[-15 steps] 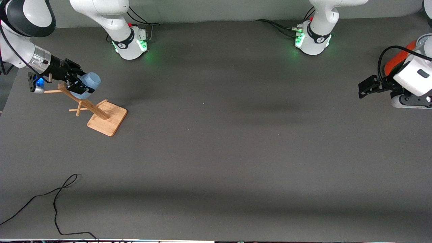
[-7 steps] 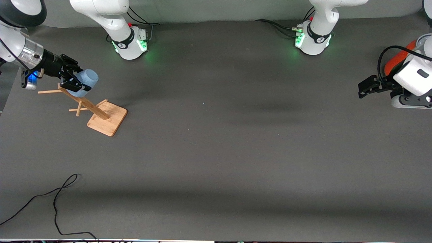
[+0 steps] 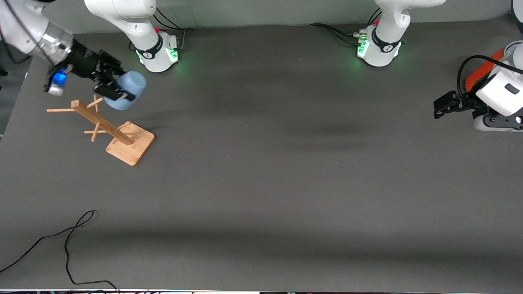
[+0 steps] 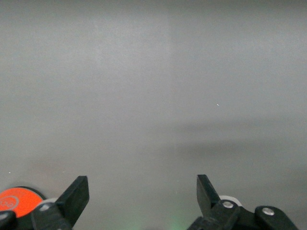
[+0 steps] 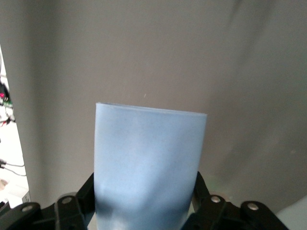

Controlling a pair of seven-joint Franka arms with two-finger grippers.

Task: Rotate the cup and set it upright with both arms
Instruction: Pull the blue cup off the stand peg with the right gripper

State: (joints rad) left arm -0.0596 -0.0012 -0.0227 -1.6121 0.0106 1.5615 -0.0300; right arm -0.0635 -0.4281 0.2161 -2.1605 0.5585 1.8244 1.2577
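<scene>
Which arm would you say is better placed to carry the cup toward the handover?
Right: the right gripper is shut on the cup above the wooden rack. The left gripper waits open at its table end.

Two white robot arms: the right arm (image 3: 28, 28) and the left arm (image 3: 500, 94). Two black grippers: the right gripper (image 3: 116, 92) and the left gripper (image 3: 443, 107). One pale-blue cup (image 3: 126, 90). One wooden rack (image 3: 110, 132). One orange-red part on the left arm. One loose black cable (image 3: 67, 245).
</scene>
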